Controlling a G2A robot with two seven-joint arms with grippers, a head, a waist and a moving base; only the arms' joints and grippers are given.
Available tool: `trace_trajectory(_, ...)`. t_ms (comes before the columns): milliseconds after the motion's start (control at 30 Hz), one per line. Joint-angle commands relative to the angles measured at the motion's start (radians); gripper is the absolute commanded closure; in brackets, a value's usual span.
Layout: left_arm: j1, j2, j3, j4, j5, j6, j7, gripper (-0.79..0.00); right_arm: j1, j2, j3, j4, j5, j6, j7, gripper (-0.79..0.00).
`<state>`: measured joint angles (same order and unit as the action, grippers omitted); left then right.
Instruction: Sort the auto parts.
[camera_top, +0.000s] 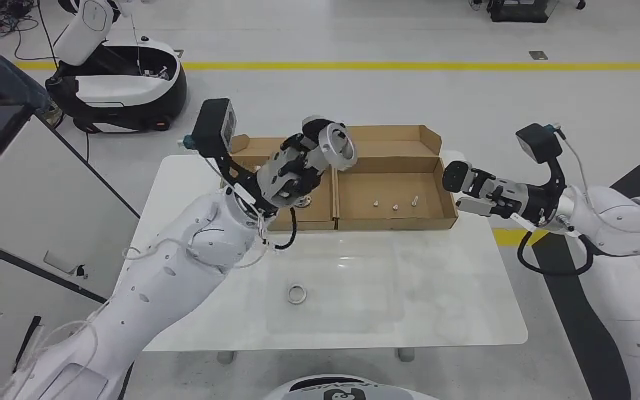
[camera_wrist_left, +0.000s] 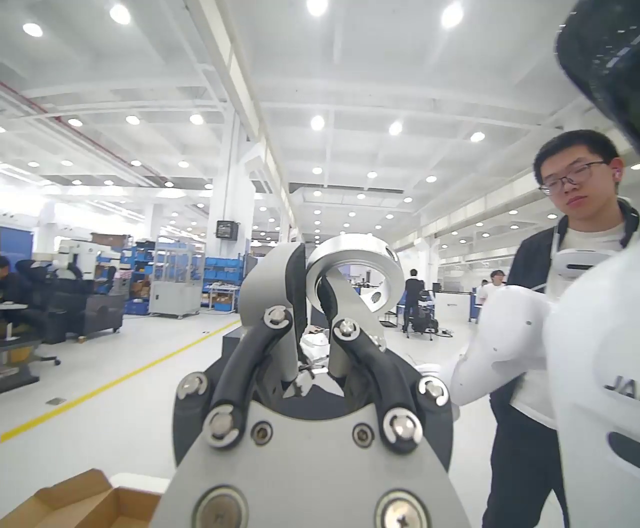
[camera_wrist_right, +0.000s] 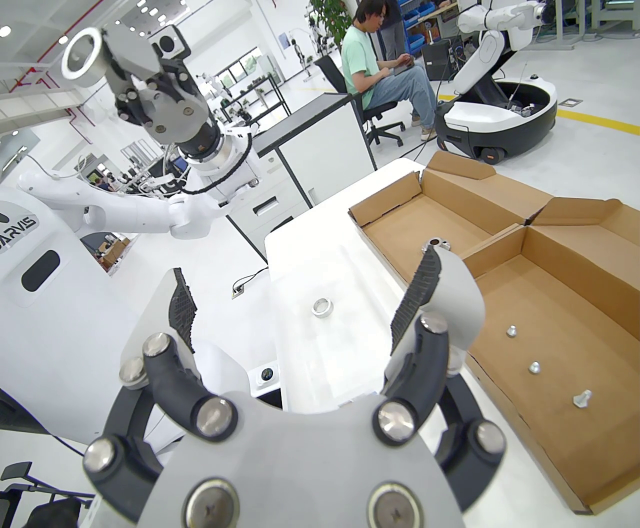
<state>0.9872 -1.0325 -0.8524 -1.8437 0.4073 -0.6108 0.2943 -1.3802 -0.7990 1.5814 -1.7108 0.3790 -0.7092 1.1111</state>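
Small ring (camera_top: 297, 294): nearest you, loose on the table (camera_top: 450, 300), well apart from both boxes.
Right gripper (camera_wrist_right: 305, 262): your fingers stand wide, holding nothing, beside the right box (camera_wrist_right: 550, 280).
Left gripper (camera_wrist_left: 307, 280): clamped on a large ring (camera_wrist_left: 355, 242), raised over the left box (camera_wrist_right: 425, 215).
Bolts (camera_wrist_right: 534, 368): three inside the right box.

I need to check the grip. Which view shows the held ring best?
The left wrist view: the ring is close up, and the left gripper has one finger through its hole, the other outside. The right wrist view shows it raised, farther off; the top view shows it small, over the boxes.
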Motion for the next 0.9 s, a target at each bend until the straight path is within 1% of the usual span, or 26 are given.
trace_trajectory(0, -0.038, -0.011, 0.009, 0.037, -0.004, 0.077, -0.056, 0.000, 0.000, 0.000, 0.000, 0.000, 0.000, 0.000, 0.000, -0.785)
trace_trajectory(33, -0.055, -0.017, 0.014, 0.057, -0.014, 0.119, -0.082, 0.000, 0.000, 0.000, 0.000, 0.000, 0.000, 0.000, 0.000, -0.785)
trace_trajectory(100, -0.086, -0.026, 0.025, 0.095, -0.006, 0.172, -0.141, 0.000, 0.000, 0.000, 0.000, 0.000, 0.000, 0.000, 0.000, -0.785)
trace_trajectory(167, -0.112, -0.033, 0.035, 0.119, 0.018, 0.230, -0.224, 0.000, 0.000, 0.000, 0.000, 0.000, 0.000, 0.000, 0.000, -0.785)
trace_trajectory(233, -0.123, -0.037, 0.038, 0.141, 0.016, 0.289, -0.301, 0.000, 0.000, 0.000, 0.000, 0.000, 0.000, 0.000, 0.000, -0.785)
trace_trajectory(333, -0.139, -0.038, 0.039, 0.157, 0.036, 0.350, -0.445, 0.000, 0.000, 0.000, 0.000, 0.000, 0.000, 0.000, 0.000, -0.785)
trace_trajectory(500, -0.148, -0.040, 0.039, 0.173, 0.081, 0.439, -0.616, 0.000, 0.000, 0.000, 0.000, 0.000, 0.000, 0.000, 0.000, -0.785)
trace_trajectory(700, -0.163, -0.048, 0.050, 0.194, 0.146, 0.555, -0.755, 0.000, 0.000, 0.000, 0.000, 0.000, 0.000, 0.000, 0.000, -0.785)
trace_trajectory(867, -0.190, -0.055, 0.072, 0.219, 0.220, 0.603, -0.891, 0.000, 0.000, 0.000, 0.000, 0.000, 0.000, 0.000, 0.000, -0.785)
